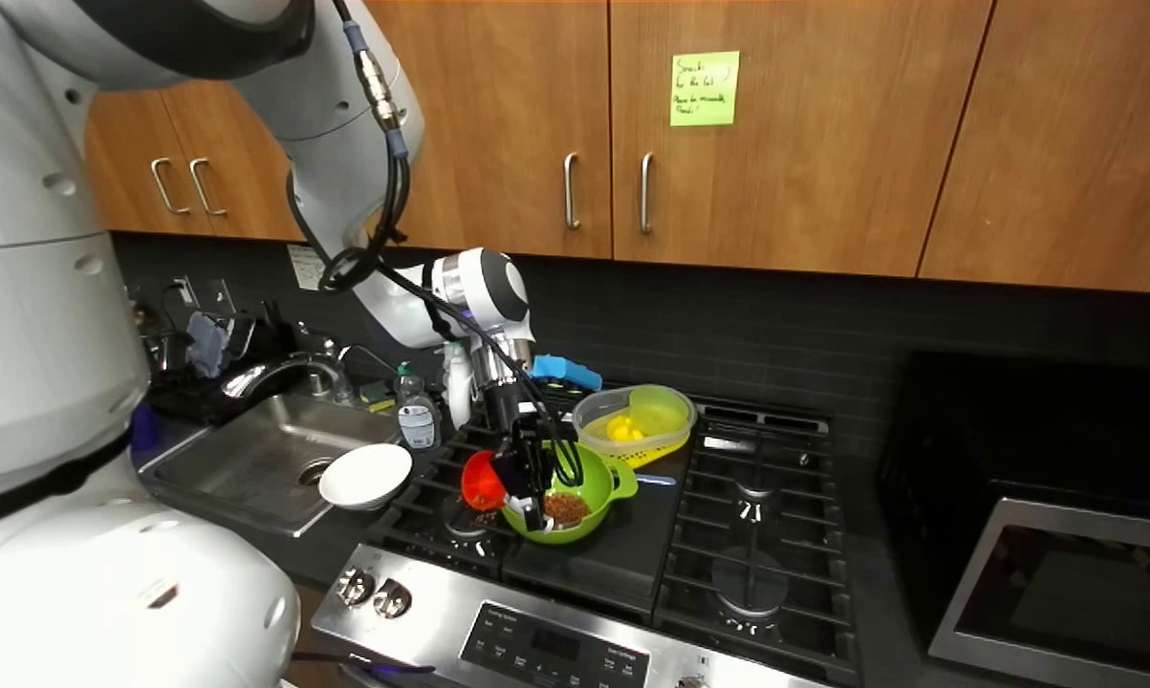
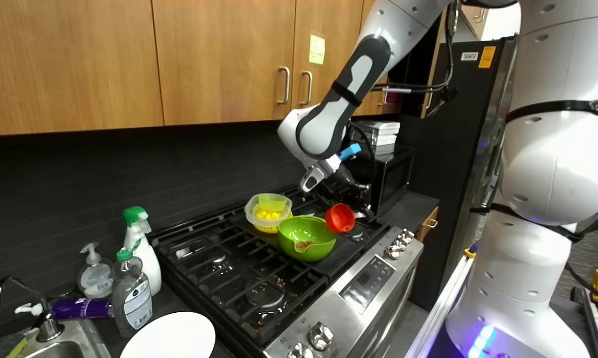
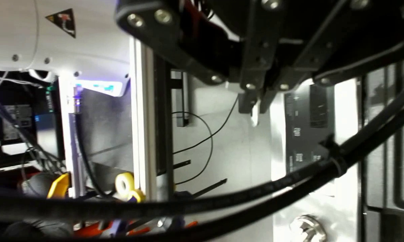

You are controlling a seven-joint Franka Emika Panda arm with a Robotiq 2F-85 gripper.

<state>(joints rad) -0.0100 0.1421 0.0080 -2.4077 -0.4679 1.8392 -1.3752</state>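
By the left rim of the green bowl (image 1: 596, 478) in an exterior view hangs the red cup (image 1: 479, 478), tilted, the fingers (image 3: 246, 103) clamped on it! Brown bits (image 1: 565, 509) sit in that bowl; the arm (image 1: 331, 182) arches above the stove (image 1: 441, 612), wrist (image 1: 487, 287) bent, fingers sloping down.

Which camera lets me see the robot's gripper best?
The wrist view: the gripper is big and close at the top, and you can see its jaws shut. Both exterior views show it smaller and dark, beside the tilted red cup it seems to hold; its jaws are hard to see there.
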